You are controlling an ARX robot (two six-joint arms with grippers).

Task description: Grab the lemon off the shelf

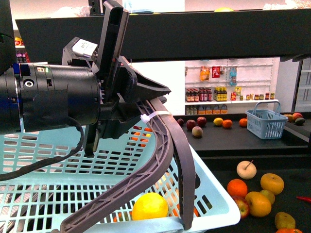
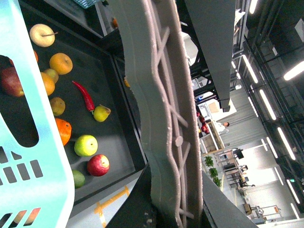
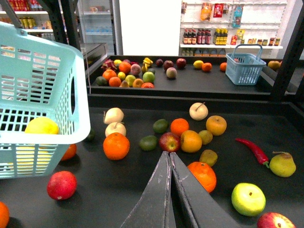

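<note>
The lemon [image 1: 149, 206] lies inside the light-blue basket [image 1: 58, 194], near its front wall. It also shows through the basket's slots in the right wrist view as the lemon [image 3: 42, 126]. My left gripper [image 1: 163, 97] is shut on the grey basket handle [image 1: 167, 145] and holds the basket above the black shelf tray [image 1: 291, 167]. In the left wrist view the handle [image 2: 166, 118] runs down between the jaws. My right gripper [image 3: 167, 154] hangs shut and holds nothing, over the shelf tray [image 3: 118, 190], right of the basket [image 3: 42, 85].
Oranges, apples, pears and a red chili [image 3: 254, 149] lie loose on the tray. A small blue basket [image 3: 245, 66] stands on the far tier. An upper black shelf board [image 1: 218, 29] runs overhead. White store shelves of bottles [image 1: 228, 92] stand behind.
</note>
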